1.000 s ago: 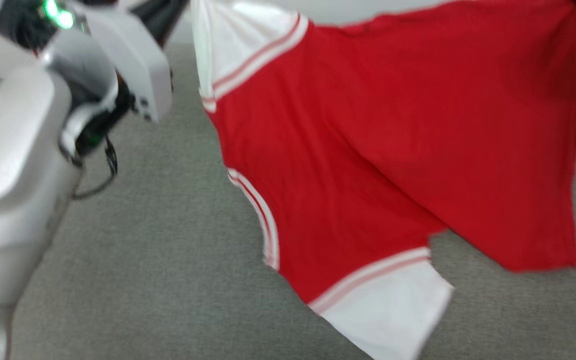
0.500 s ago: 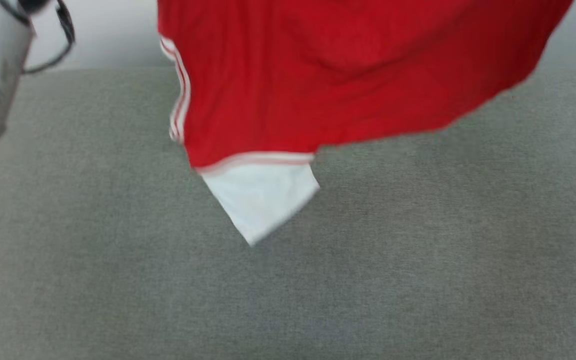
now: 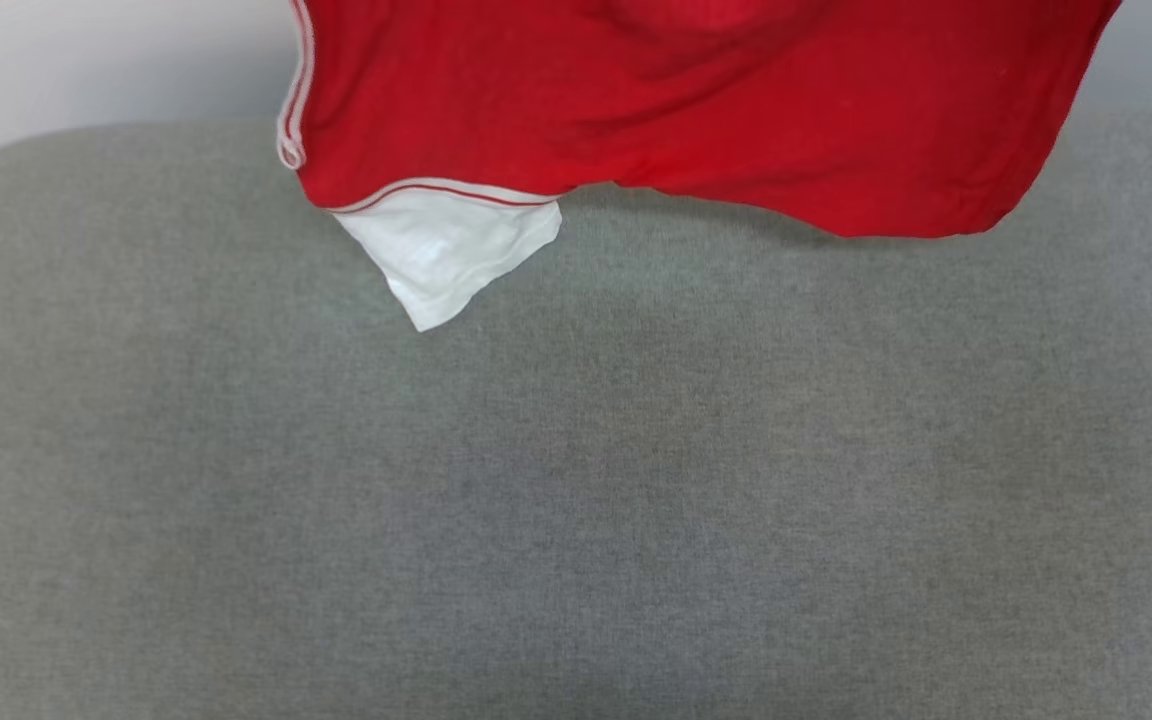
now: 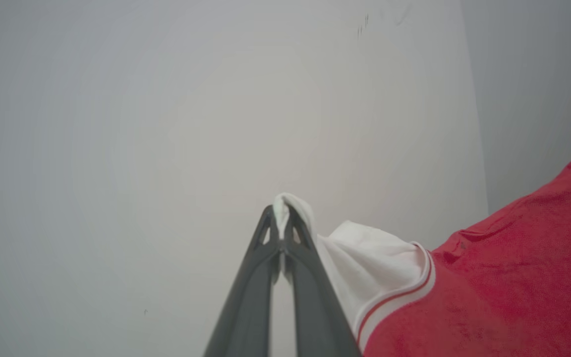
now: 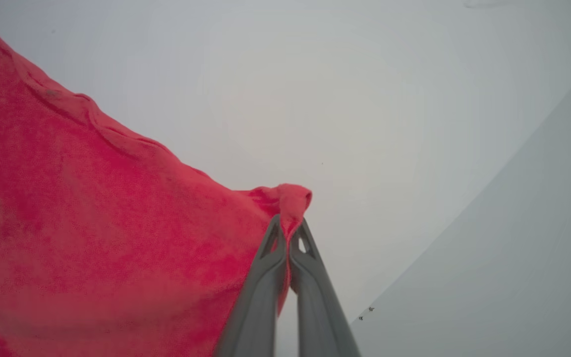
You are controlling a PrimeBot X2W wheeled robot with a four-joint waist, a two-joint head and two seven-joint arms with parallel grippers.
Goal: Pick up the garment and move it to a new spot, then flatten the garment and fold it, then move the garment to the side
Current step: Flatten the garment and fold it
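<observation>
The red jersey (image 3: 696, 110) hangs spread across the top of the head view, its lower hem over the far edge of the grey fabric surface (image 3: 576, 480); contact between them cannot be determined. One white sleeve (image 3: 446, 245) with red-striped trim droops at upper centre-left. On the left gripper (image 4: 280, 213), the jaws are closed on a pinch of white sleeve cloth, lower centre of the left wrist view. On the right gripper (image 5: 289, 225), the jaws are closed on a red corner of the jersey, lower centre of the right wrist view. A pale wall (image 4: 117, 124) stands behind both.
</observation>
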